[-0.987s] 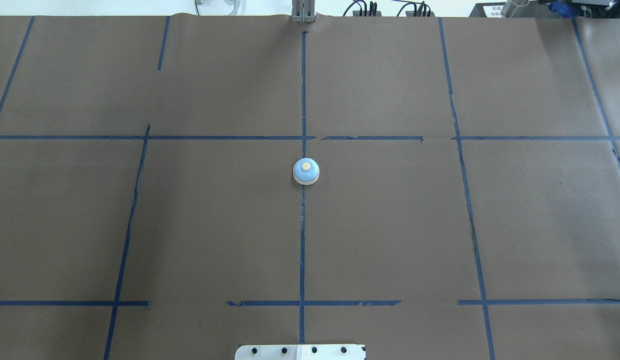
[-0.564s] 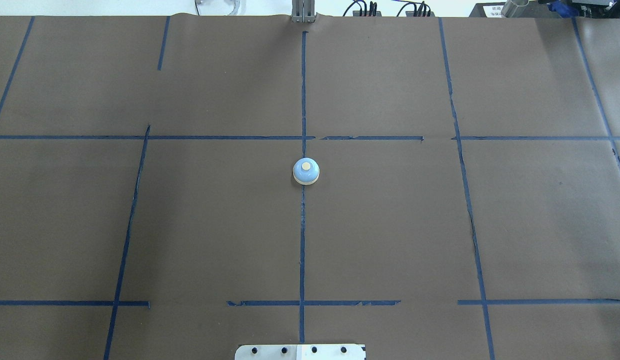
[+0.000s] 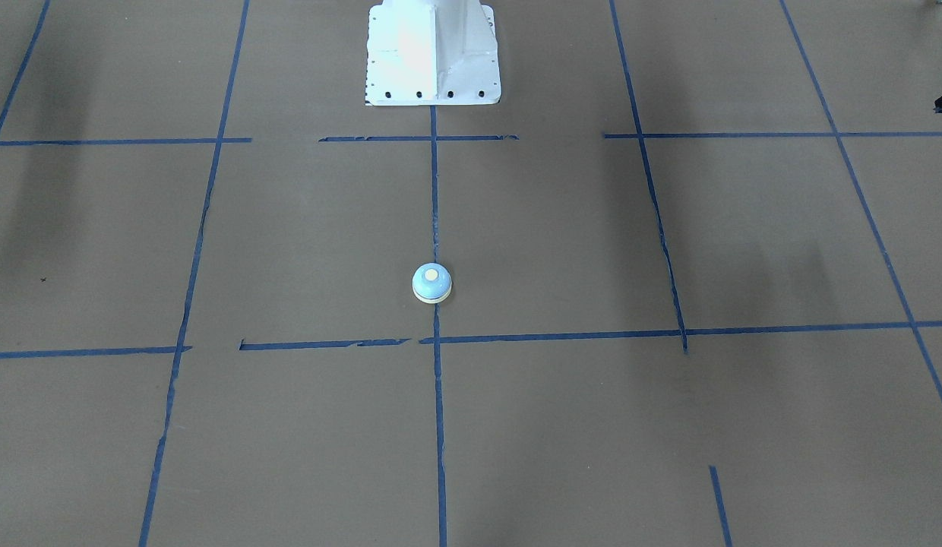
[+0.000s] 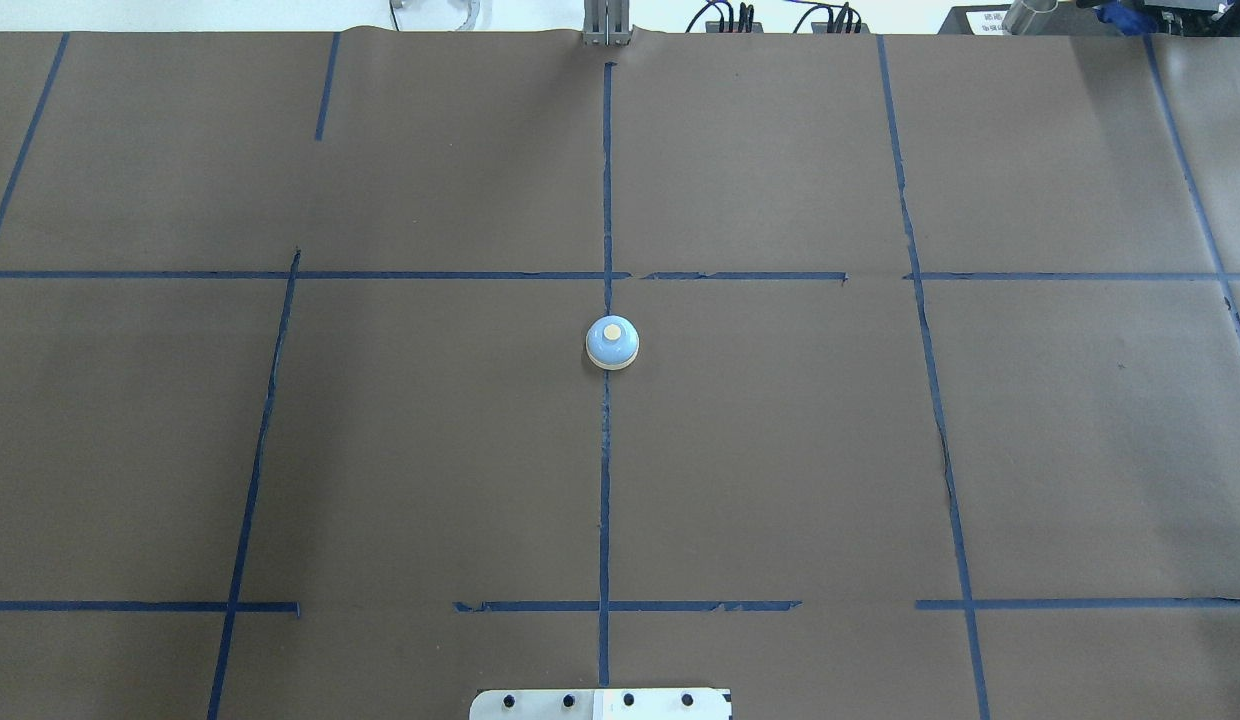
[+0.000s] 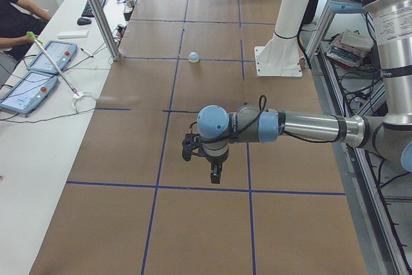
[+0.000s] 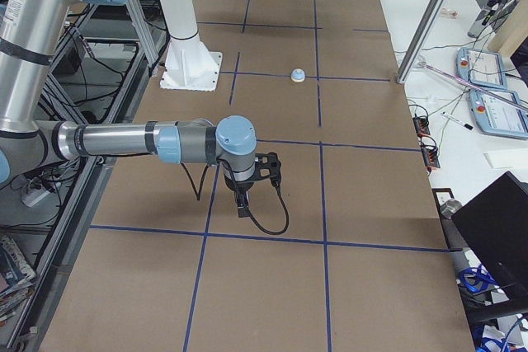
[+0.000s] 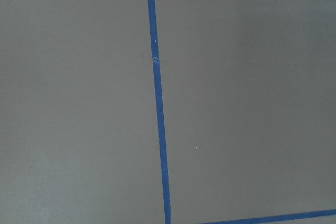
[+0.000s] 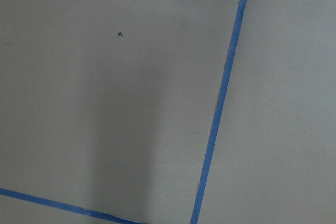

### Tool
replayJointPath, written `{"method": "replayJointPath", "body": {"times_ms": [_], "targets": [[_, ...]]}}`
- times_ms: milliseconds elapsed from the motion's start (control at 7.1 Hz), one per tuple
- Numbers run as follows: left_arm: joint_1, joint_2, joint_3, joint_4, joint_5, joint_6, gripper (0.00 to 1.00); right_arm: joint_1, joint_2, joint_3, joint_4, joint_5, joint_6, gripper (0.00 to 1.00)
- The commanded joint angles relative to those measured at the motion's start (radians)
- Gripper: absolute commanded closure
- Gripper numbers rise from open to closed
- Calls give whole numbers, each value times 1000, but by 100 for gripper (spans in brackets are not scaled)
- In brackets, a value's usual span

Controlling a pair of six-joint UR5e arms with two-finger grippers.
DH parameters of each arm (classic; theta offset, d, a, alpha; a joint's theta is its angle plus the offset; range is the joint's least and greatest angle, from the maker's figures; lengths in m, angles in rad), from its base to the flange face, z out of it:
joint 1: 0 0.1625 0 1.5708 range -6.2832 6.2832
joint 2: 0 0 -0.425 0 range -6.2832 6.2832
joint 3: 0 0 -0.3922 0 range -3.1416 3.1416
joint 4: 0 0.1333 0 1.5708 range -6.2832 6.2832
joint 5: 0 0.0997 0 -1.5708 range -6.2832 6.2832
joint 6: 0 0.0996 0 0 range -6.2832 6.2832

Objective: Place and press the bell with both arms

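The bell [image 4: 612, 343] is a small light-blue dome with a cream base and button. It stands upright on the centre tape line, also in the front view [image 3: 431, 283], left view [image 5: 193, 57] and right view [image 6: 299, 76]. Both arms are out of the overhead view. My left gripper [image 5: 215, 173] hangs over the table far from the bell, at the table's left end. My right gripper [image 6: 242, 205] hangs likewise at the right end. They show only in the side views, and both are wide open. The wrist views show only paper and tape.
Brown paper with a blue tape grid [image 4: 605, 480] covers the table. The white pedestal [image 3: 433, 53] is bolted at the robot's side. A metal post [image 5: 96, 11] and teach pendants [image 5: 38, 69] stand on the operators' side table, where a person sits.
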Motion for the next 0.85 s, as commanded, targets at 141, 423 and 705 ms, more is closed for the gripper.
{"method": "replayJointPath", "body": {"times_ms": [141, 423, 705], "targets": [[3, 1, 1, 0, 75, -1, 0, 0, 0, 1, 2, -1, 0, 0], [1, 1, 3, 0, 75, 0, 0, 0, 0, 1, 2, -1, 0, 0], [1, 1, -14, 0, 71, 0, 0, 2, -2, 2, 3, 1, 0, 0]]}}
